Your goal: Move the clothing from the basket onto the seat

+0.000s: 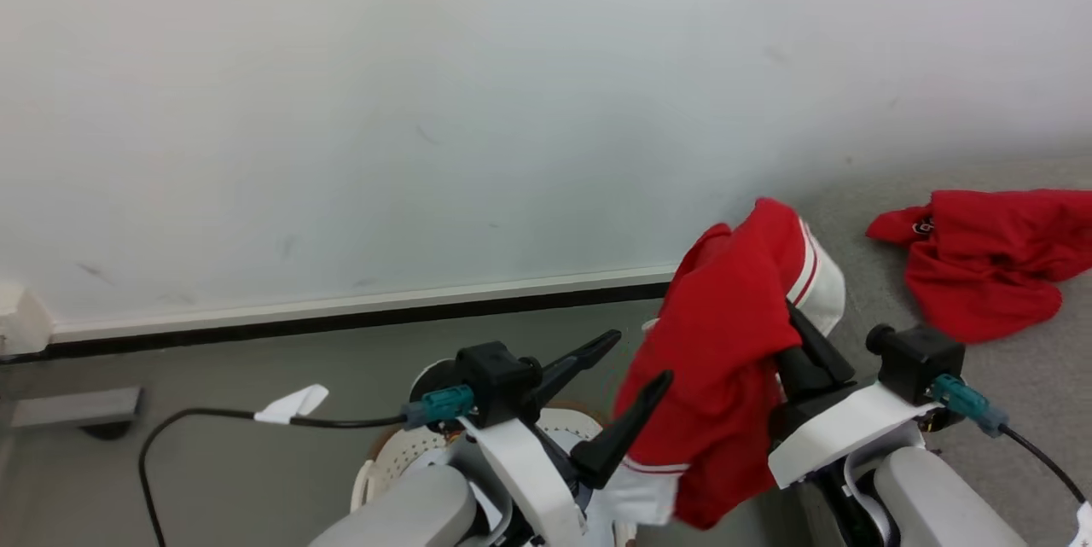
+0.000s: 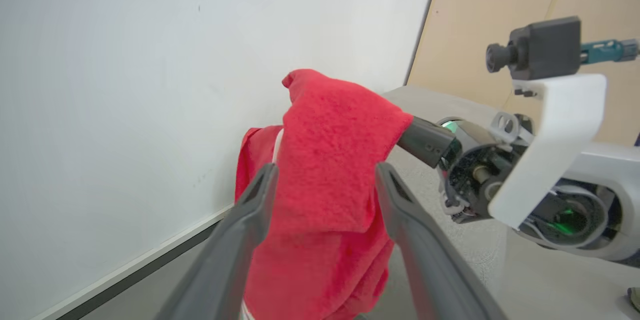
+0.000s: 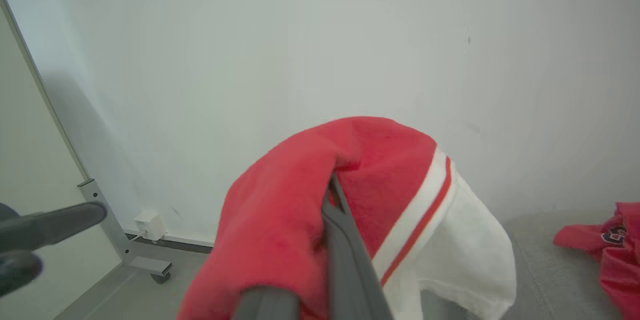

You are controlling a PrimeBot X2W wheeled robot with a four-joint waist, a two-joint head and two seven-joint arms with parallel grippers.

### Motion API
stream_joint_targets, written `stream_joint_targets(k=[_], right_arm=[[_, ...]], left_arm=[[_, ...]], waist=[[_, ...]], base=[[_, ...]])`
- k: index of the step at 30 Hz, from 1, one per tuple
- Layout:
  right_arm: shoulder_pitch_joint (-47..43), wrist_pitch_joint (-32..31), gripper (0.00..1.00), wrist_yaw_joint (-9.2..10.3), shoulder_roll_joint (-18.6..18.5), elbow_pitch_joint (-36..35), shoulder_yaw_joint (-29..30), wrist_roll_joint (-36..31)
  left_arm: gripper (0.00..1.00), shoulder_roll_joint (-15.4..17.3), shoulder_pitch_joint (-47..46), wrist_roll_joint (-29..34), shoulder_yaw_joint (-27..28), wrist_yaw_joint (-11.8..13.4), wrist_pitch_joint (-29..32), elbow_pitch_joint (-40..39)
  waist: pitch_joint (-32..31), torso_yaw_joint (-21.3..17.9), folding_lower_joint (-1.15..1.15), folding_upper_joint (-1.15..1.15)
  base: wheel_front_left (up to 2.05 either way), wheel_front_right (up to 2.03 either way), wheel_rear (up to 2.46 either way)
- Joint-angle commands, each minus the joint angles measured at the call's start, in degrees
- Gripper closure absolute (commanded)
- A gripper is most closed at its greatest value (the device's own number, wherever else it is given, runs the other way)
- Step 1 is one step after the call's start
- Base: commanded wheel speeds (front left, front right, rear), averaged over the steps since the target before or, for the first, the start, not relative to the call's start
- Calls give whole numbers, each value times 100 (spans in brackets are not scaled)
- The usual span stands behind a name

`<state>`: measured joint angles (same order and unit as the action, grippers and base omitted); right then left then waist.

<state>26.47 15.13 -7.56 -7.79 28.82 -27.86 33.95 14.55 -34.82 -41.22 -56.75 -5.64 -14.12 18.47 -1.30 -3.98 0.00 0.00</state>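
Clothing (image 1: 725,334) in right end effector (image 3: 336,195), lettering (image 3: 616,236) illegible

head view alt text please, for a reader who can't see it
The robot's right fingers hold up a bright red sports garment with white stripe trim, its open left fingers beside it. A second red garment lies on the grey woven-fabric sofa at right, before a white wall.
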Motion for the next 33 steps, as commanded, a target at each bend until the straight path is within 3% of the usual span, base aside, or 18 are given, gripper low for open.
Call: stream_joint_targets(k=[1, 13, 19, 25, 33], right_arm=[[-24, 2, 100, 15, -66, -78, 69, -81], [-183, 2, 100, 14, -423, -902, 783, -448], [-486, -31, 100, 15, -464, -1227, 997, -241], [-786, -193, 100, 14, -443, -1545, 1246, 9], [-920, -330, 100, 15, -384, -1828, 1468, 169]], left_arm=[[0, 69, 31, 42, 33, 39, -20, -27], [0, 222, 229, 326, 301, 123, -98, -89], [0, 259, 344, 459, 467, 83, -99, -143], [0, 309, 459, 595, 617, 28, -101, -158], [0, 294, 502, 716, 688, -39, -101, -140]], waist=[[29, -202, 0, 0], [229, -1387, 0, 0], [331, -1877, 0, 0], [444, -2177, 0, 0], [539, -2290, 0, 0]], base=[[0, 0, 0], [0, 0, 0], [0, 0, 0], [0, 0, 0], [0, 0, 0]])
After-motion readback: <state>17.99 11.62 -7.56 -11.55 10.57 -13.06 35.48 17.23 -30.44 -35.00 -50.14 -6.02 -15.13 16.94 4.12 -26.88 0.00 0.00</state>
